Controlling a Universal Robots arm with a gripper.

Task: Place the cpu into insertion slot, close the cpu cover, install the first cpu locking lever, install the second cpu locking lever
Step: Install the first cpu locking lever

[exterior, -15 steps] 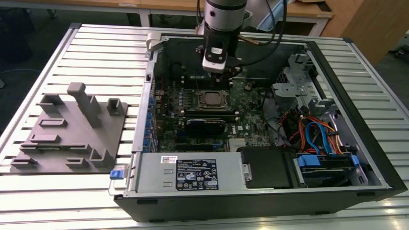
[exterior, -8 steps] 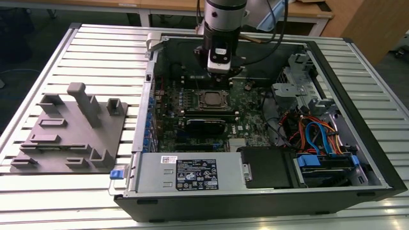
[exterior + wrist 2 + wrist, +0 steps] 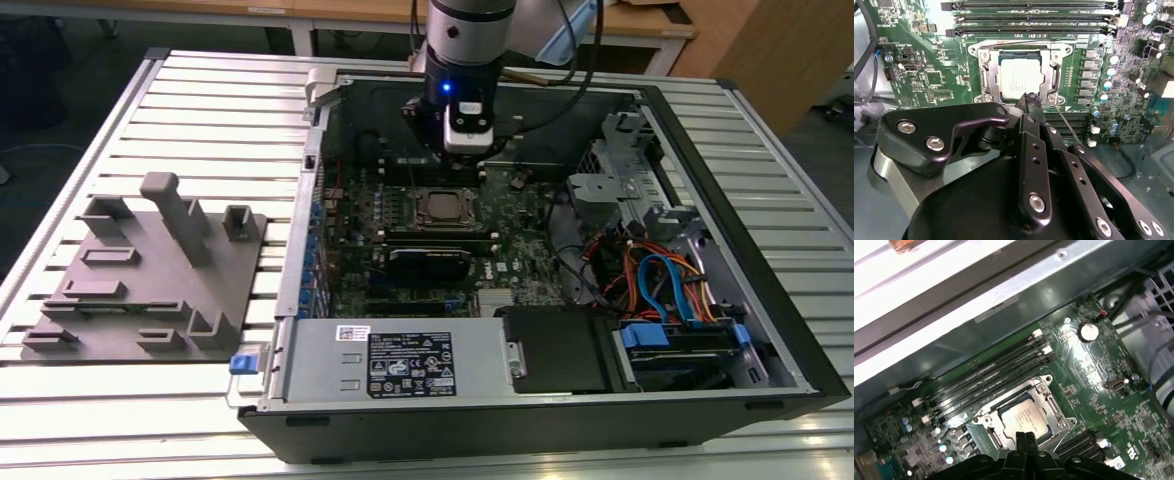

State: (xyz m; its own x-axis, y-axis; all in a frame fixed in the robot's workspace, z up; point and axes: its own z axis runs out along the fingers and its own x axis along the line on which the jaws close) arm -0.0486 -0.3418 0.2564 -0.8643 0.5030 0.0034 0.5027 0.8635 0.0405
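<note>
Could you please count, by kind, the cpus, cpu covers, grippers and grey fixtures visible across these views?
cpu: 1
cover: 1
gripper: 1
grey fixture: 1
Total: 4

An open computer case [image 3: 763,330] lies on the slatted table [image 3: 200,100], a grey moulded fixture [image 3: 154,270] just beside it. Inside sit a silver power supply [image 3: 387,365], blue and orange cables [image 3: 661,280] and long black memory slots [image 3: 1029,20].
</note>
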